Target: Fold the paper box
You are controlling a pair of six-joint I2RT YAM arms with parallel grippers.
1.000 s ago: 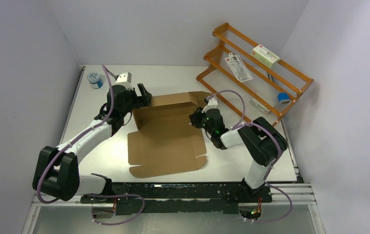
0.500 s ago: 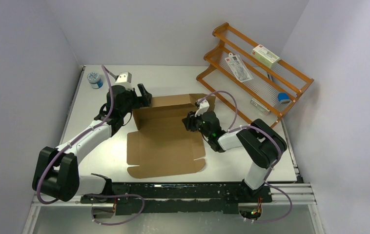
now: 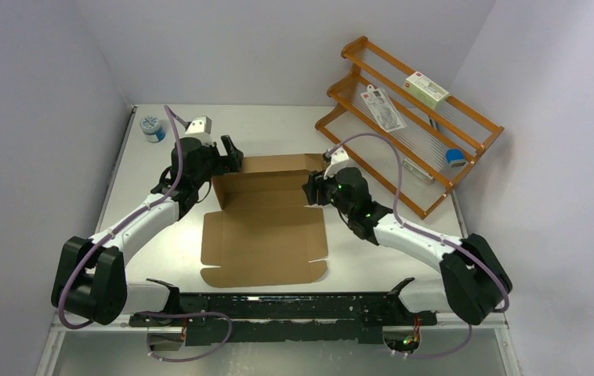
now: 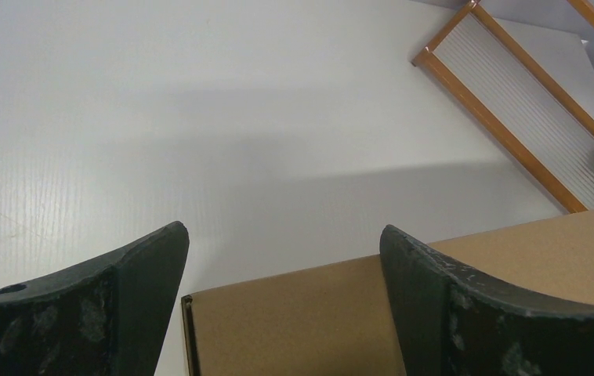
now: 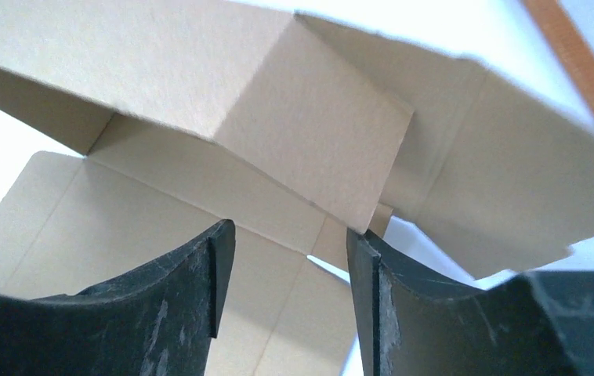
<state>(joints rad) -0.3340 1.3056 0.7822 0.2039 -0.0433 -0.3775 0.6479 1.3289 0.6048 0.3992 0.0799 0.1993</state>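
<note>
R gripper (image 3: 310, 190) by paper box (image 3: 266, 235); long axis near-far, far end upright.

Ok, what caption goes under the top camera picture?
Both open, the left gripper and right gripper flank the raised back wall of a brown cardboard box.

Behind the paper box (image 3: 266, 235), bare table (image 3: 278, 125) gives open passage to my left gripper (image 3: 231, 154), whose jaws are spread wide over the box's raised rear wall. Right of the box, the wooden rack (image 3: 403, 117) closes the far corner. My right gripper (image 3: 310, 189), jaws apart, faces the box's upright right flap; contact there is unclear. Left of the box, only a small tin (image 3: 152, 127) stands.
</note>
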